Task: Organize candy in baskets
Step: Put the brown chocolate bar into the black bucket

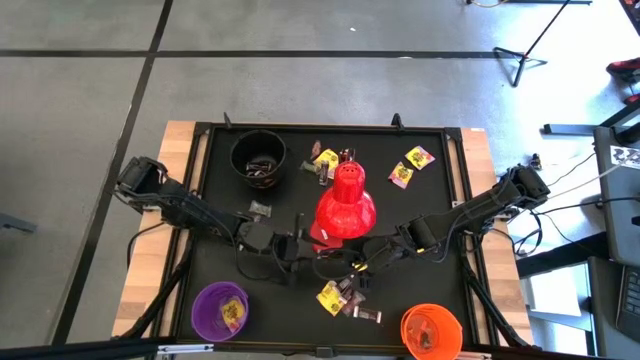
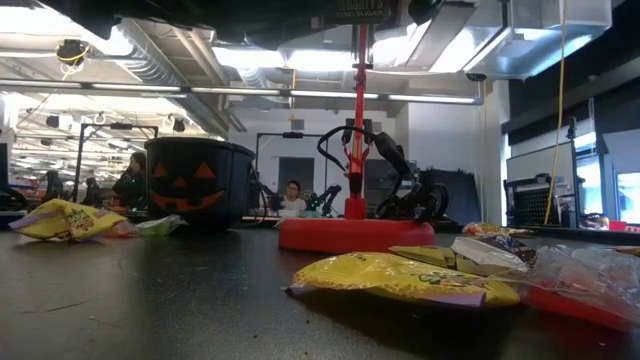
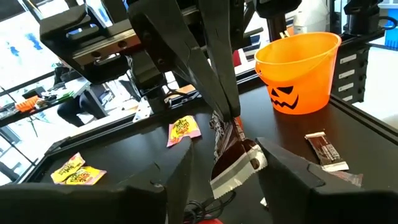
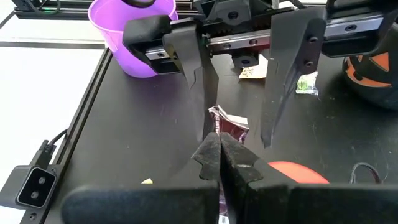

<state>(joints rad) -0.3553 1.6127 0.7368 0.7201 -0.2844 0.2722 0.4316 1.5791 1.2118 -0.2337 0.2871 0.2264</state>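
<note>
Candy is lying scattered across the black tabletop [image 1: 215, 200], and one dark brown wrapped piece [image 3: 235, 155] is hanging in the air near the middle, just in front of the red desk lamp [image 1: 345, 205]. The right pincer [image 4: 217, 152] is clenched on the upper end of this piece, while the left pincer [image 3: 224, 177] is standing released, its fingers either side of the lower end without visibly pressing it. The sweet is looking light and its wrapper thin, crinkly and probably slippery, so taking hold across the flat crimped end seems safer than squeezing the middle.

Three baskets are standing on the tabletop: a black one [image 1: 258, 158] at the far left, a purple one [image 1: 220, 310] at the near left with a yellow sweet inside, and an orange one [image 1: 431, 331] at the near right. Loose yellow sweets are numbering about four in the high view; the darker pieces are too jumbled to count surely.
</note>
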